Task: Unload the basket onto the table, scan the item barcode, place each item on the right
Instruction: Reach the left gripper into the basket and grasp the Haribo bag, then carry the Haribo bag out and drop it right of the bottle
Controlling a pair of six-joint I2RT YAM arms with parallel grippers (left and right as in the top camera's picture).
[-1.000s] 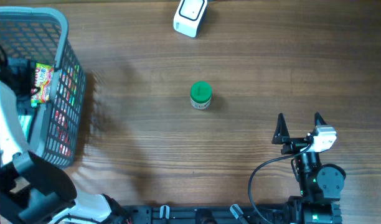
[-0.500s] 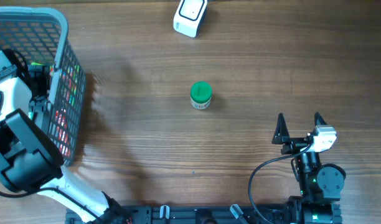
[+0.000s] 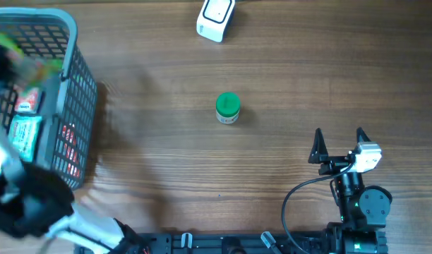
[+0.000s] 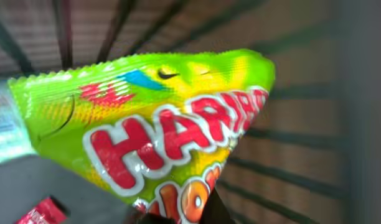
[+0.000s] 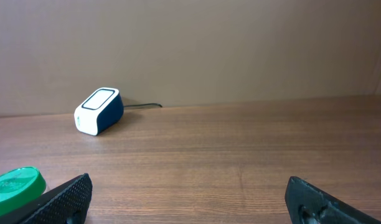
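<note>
The worry from here is the grip: the left gripper [image 4: 178, 216] is pressed together on what looks like only the lower corner of the bag [image 4: 153, 124], and a glossy sweet packet pinched that thinly could slide out or swing as it rises. The bag sits inside the basket [image 3: 69, 44] at the left edge of the table [image 3: 286, 77], with mesh wall close behind it, so I judge a crinkled edge could snag on the wires on the way up, or drag one of the other packets [image 3: 24, 137] lying below. The overhead view is blurred over the basket, so I cannot place the bag there exactly. The second risk is orientation — the wrist camera shows only the printed front, no barcode, so the code may be on the far side and may reach the scanner [image 3: 216, 17] facing the wrong way. The scanner stands well apart, at the far edge, with a green-lidded jar [image 3: 227, 108] on the open table between. In the wrist view the bag fills the frame directly ahead of the fingertips, touching them at its bottom point. The right gripper [image 3: 339, 137] is spread wide, empty, parked near my side of the table.
</note>
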